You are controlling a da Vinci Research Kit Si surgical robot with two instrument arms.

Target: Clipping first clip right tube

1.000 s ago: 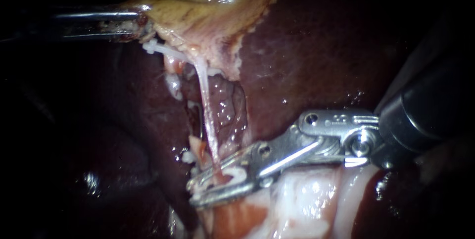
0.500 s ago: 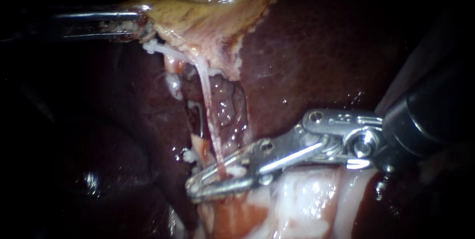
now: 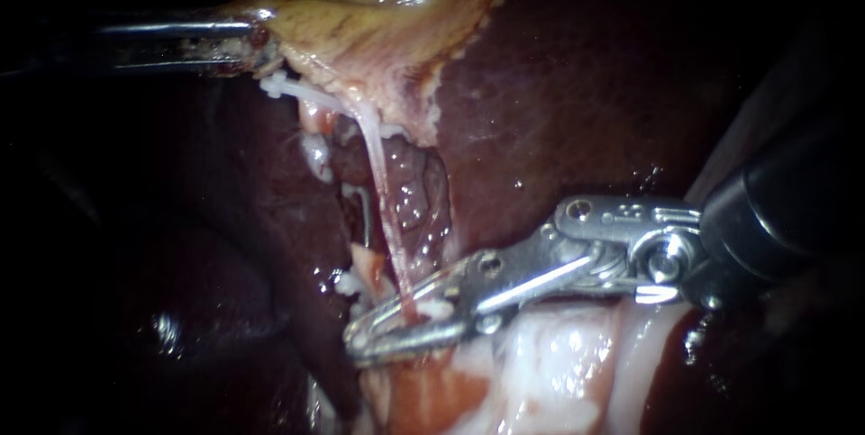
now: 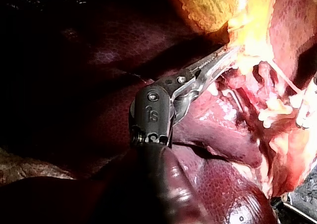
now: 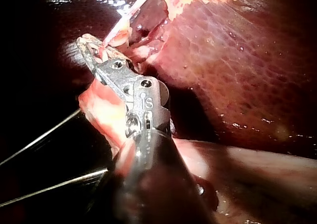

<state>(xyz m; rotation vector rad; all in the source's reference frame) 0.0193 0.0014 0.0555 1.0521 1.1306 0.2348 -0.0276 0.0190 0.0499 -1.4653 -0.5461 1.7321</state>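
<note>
My right instrument [image 3: 359, 336] comes in from the right, low in the endoscope view. Its jaws are nearly together around the foot of the right tube [image 3: 378, 192], a pale pink strand stretched up to the gallbladder [image 3: 378, 30]. A white clip [image 3: 434, 311] shows between the jaws beside the tube. The right wrist view shows the same jaws [image 5: 91, 45] holding the tube [image 5: 124, 23]. My left instrument [image 3: 259, 43] enters from the left, its jaws shut on the gallbladder's edge. In the left wrist view its jaws [image 4: 225, 58] pinch that yellow edge [image 4: 247, 30].
Dark red liver [image 3: 586, 84] lies behind and to the right. Pale white and pink tissue [image 3: 541, 372] sits under the right instrument. A white strand [image 3: 288, 90] crosses below the left jaws. Two thin metal rods [image 5: 44, 135] run beside the right instrument's shaft.
The right instrument's jaws have closed down on the tube and clip; a second ago they stood wider apart. The left instrument has held still.
</note>
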